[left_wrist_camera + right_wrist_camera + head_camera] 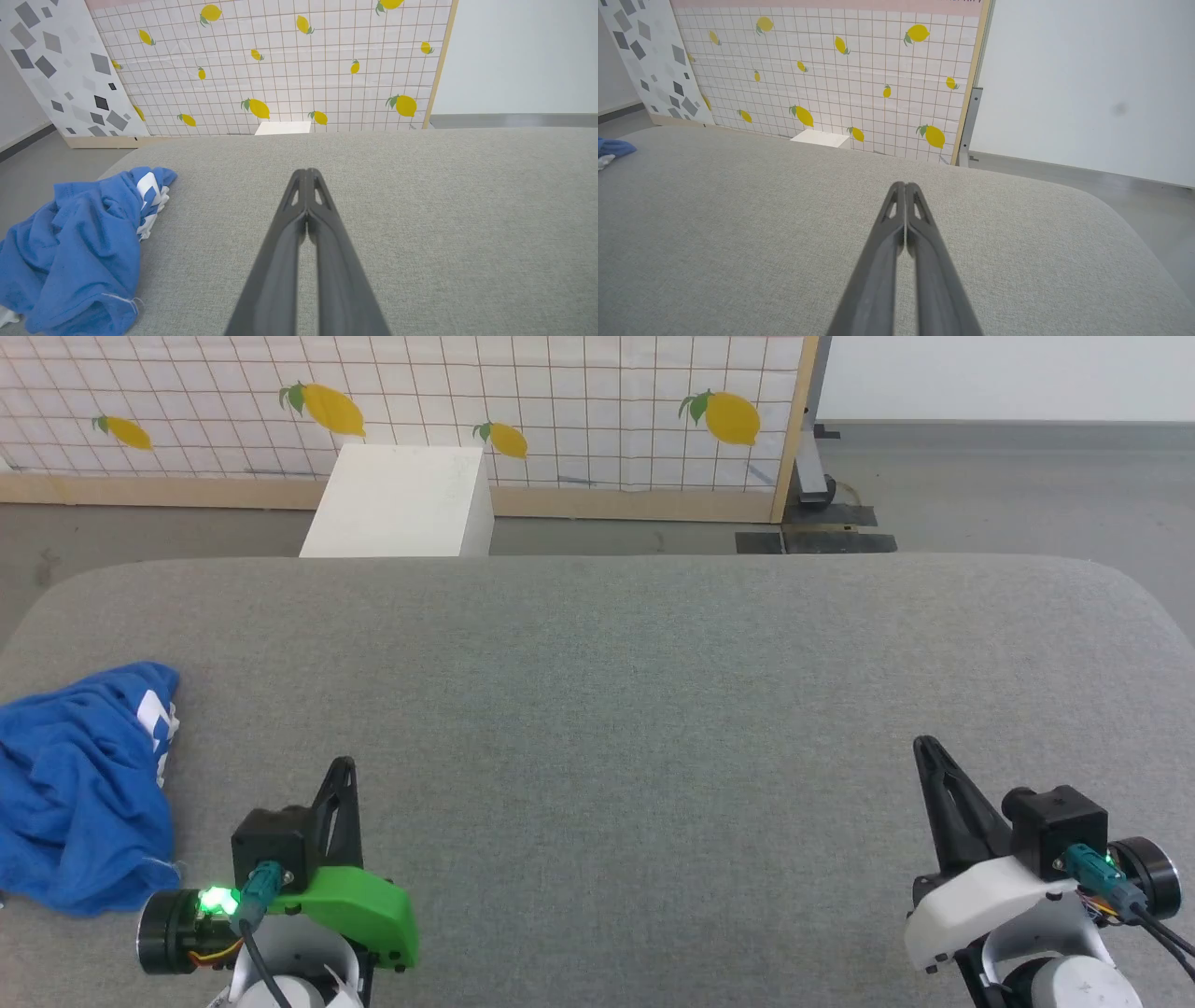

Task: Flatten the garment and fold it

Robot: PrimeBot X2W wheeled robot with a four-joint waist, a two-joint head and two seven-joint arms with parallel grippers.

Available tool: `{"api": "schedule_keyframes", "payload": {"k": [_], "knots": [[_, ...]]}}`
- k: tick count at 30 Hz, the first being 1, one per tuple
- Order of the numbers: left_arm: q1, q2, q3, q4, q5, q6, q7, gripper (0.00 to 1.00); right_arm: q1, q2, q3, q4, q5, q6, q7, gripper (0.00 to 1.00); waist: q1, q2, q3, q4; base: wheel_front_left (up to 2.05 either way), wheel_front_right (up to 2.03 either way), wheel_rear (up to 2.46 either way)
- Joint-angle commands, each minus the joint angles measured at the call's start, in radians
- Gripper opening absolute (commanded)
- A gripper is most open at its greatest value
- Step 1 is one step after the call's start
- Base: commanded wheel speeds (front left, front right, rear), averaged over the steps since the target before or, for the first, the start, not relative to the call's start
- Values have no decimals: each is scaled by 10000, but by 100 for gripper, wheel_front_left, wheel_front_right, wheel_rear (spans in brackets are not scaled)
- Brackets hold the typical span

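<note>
The garment (79, 793) is a royal-blue shirt with a patch of white, lying crumpled in a heap at the left edge of the grey padded table (616, 691). In the left wrist view the garment (79, 252) lies to the left of my fingers. A small corner of the garment (612, 148) shows at the far left of the right wrist view. My left gripper (344, 765) is shut and empty, hovering a short way right of the heap. My right gripper (924, 745) is shut and empty, far off on the table's right side.
A white box (401, 502) stands on the floor behind the table's far edge. Behind it rises a lemon-patterned tiled panel (560, 401) in a wooden frame. Grey floor (1008, 485) lies beyond the table to the right.
</note>
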Motion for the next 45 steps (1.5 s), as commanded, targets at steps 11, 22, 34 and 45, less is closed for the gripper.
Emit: {"api": "schedule_keyframes", "payload": {"k": [11,22,34,45], "knots": [[-1,0,-23,7,-17,1,-11,100,5,0,-4,17,27,0,-12,100,0,0,0,0,0,0,0],[-8,-7,-175,218,-337,56,-359,100,88,1,-100,318,493,-2,-361,100,0,0,6,29,0,0,0],[2,-11,-177,284,-560,117,-604,100,137,2,-122,465,725,-3,-608,100,0,0,26,326,0,0,0],[57,-15,-159,347,-735,192,-833,100,148,2,-50,642,951,-4,-838,100,0,0,34,876,0,0,0]]}}
